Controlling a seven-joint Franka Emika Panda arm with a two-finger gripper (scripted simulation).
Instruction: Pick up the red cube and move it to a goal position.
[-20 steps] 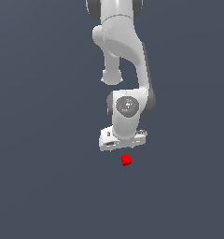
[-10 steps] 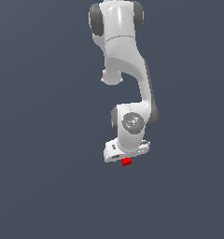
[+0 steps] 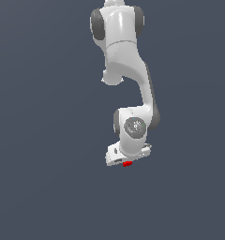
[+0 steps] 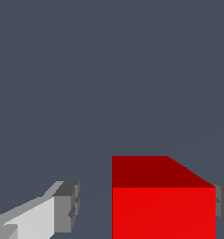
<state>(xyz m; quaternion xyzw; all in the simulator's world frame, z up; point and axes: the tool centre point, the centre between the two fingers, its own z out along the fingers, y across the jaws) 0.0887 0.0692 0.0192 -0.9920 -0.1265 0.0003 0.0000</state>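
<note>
Approach stage of the pick, with the grasp not yet made. In the wrist view the red cube [image 4: 163,198] lies between the two fingers [image 4: 67,206] of the gripper [image 4: 144,207]; the jaws stand apart, with a clear gap between the cube and one finger pad, while the opposite pad sits just beside the cube's far face, and whether it touches cannot be told. The cube rests on the plain grey floor [image 4: 109,70]. In the exterior view the Panda arm [image 3: 123,65] reaches down so that the gripper [image 3: 125,159] covers most of the cube [image 3: 127,163], of which only a small red sliver shows at the gripper's lower edge. Judged from this arrangement, positioning over the cube appears complete; closing the fingers on it, lifting it and carrying it to the goal all remain. No goal marker is visible in either view, so the distance left to travel cannot be assessed.
</note>
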